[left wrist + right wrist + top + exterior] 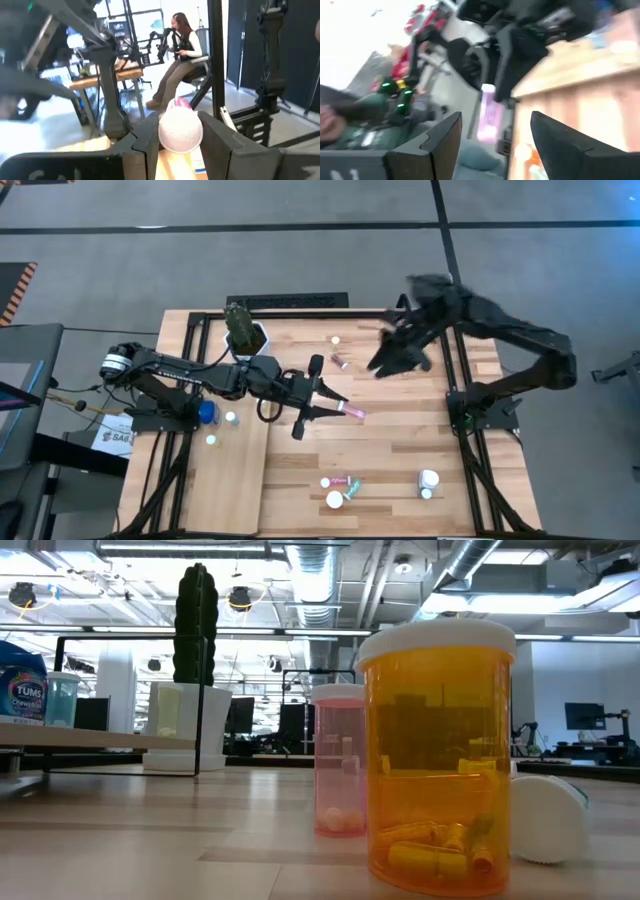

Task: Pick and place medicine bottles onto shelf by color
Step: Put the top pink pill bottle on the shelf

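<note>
Left gripper over the table's middle, clamped on a small pink bottle with round white cap, body lying sideways between the fingers, right gripper raised near the far right, jaws wide, holding nothing, pale shelf at near left.

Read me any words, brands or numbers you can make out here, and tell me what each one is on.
"TUMS": on the blue bottle at the low view's far left; smaller print beneath is blurred.
"SA...": cut-off letters on the white paper under the left arm's base.
Nothing else is readable.
</note>
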Controlling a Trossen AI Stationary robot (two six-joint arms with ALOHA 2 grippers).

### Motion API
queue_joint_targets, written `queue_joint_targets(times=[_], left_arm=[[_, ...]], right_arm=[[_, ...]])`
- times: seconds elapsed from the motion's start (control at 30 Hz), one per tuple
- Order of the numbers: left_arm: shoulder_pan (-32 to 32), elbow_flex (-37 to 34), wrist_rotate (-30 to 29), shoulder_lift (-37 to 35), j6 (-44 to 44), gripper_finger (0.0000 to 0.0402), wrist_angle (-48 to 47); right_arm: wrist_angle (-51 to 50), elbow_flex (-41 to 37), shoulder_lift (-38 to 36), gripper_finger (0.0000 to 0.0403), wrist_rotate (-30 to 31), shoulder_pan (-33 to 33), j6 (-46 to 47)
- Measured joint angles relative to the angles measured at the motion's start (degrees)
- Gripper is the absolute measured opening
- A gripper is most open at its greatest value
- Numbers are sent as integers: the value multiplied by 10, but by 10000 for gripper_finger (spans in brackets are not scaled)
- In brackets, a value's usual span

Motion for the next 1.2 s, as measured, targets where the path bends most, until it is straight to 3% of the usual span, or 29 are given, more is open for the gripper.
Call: queue_joint_targets(times=[0.1,0.23,0.47,0.67,0.8,0.93,1.2], left_arm=[[0,0,0,0,-68,94,-31],[0,0,2,-6,-176,94,-142],[0,1,22,-28,-402,94,-429],[-39,1,44,-34,-559,94,-702],[-87,1,40,-34,-634,94,-824],[-135,1,30,-34,-676,94,-886],[-193,1,-67,-47,-800,94,-931]], right_arm=[[-53,1,-49,260,43,-26,-38],[-140,0,-104,260,129,-38,-83],[-258,0,-168,260,285,-8,-97],[-313,-1,-191,260,362,18,-95],[-325,-1,-192,260,380,26,-95],[-330,-1,-191,260,385,25,-95],[-330,-21,-191,260,385,25,-110]])
